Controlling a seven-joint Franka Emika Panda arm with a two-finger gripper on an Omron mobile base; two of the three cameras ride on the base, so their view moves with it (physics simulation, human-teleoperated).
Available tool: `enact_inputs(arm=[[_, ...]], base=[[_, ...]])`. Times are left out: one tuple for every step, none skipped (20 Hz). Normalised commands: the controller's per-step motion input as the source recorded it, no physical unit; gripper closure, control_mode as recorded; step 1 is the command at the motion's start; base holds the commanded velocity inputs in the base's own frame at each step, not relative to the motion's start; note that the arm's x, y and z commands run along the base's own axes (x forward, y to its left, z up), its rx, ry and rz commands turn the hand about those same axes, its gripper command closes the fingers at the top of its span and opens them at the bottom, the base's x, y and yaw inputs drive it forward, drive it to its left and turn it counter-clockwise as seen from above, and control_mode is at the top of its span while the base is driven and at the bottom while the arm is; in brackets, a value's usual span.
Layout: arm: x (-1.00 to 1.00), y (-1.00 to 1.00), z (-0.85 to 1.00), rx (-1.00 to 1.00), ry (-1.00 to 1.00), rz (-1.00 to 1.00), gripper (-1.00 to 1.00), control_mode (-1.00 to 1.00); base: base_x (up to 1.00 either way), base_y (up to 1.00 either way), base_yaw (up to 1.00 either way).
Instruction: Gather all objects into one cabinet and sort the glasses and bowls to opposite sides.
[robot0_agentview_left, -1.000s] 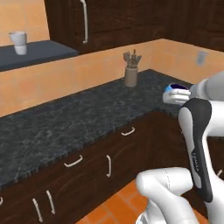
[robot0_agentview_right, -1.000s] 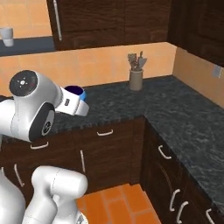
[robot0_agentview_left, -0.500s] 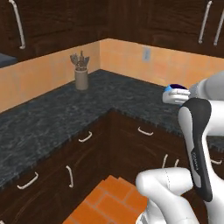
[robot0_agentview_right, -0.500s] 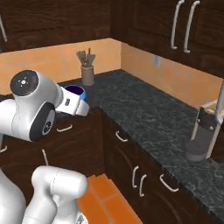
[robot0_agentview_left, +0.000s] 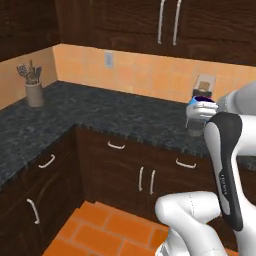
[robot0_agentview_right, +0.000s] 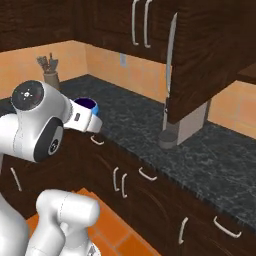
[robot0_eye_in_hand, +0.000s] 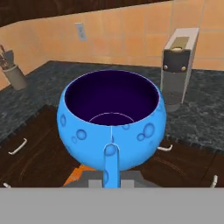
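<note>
My gripper (robot0_eye_in_hand: 111, 151) is shut on the near rim of the small bright blue mug (robot0_eye_in_hand: 83, 127), which stays upright with its dark inside showing. In the left base view the mug (robot0_agentview_left: 202, 101) sits at the gripper (robot0_agentview_left: 201, 111), held above the front part of the counter. Seen from the right base, the mug (robot0_agentview_right: 86, 104) rides beside the arm's big joint. The dark brown cabinet's door (robot0_agentview_right: 210, 50), with its long curved grey handle (robot0_agentview_right: 170, 65), stands open to the right above the counter. The glasses are out of view.
A grey coffee machine (robot0_agentview_right: 187, 125) stands on the black speckled counter (robot0_agentview_left: 100, 112) below the open door. A utensil holder (robot0_agentview_left: 33, 90) sits in the far left corner. Low drawers and doors with small handles (robot0_agentview_left: 145, 180) run under the counter, above an orange tiled floor (robot0_agentview_left: 100, 230).
The whole scene has swung left in both base views, so the base has turned; the utensil holder slid left and the open cabinet door came into sight. The mug stays in the gripper.
</note>
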Motion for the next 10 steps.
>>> enact_inputs(arm=[[0.00, 0.00, 0.00, 0.00, 0.00, 0.00, 1.00, 1.00], [0.00, 0.00, 0.00, 0.00, 0.00, 0.00, 1.00, 1.00], [0.00, 0.00, 0.00, 0.00, 0.00, 0.00, 1.00, 1.00], [0.00, 0.00, 0.00, 0.00, 0.00, 0.00, 1.00, 1.00], [0.00, 0.00, 0.00, 0.00, 0.00, 0.00, 1.00, 1.00], [0.00, 0.00, 0.00, 0.00, 0.00, 0.00, 1.00, 1.00], [0.00, 0.00, 0.00, 0.00, 0.00, 0.00, 1.00, 1.00], [0.00, 0.00, 0.00, 0.00, 0.00, 0.00, 1.00, 1.00], [0.00, 0.00, 0.00, 0.00, 0.00, 0.00, 1.00, 1.00], [0.00, 0.00, 0.00, 0.00, 0.00, 0.00, 1.00, 1.00]], base=[[-0.71, -0.01, -0.34], [-0.81, 0.00, -0.32], [-0.92, 0.00, -0.30], [-0.96, 0.30, -0.31], [-0.94, 0.61, -0.29], [-0.93, 0.71, -0.25], [-0.92, 0.79, -0.23], [-0.81, 0.64, -0.21], [-0.70, 0.40, -0.21], [-0.59, 0.07, -0.22]])
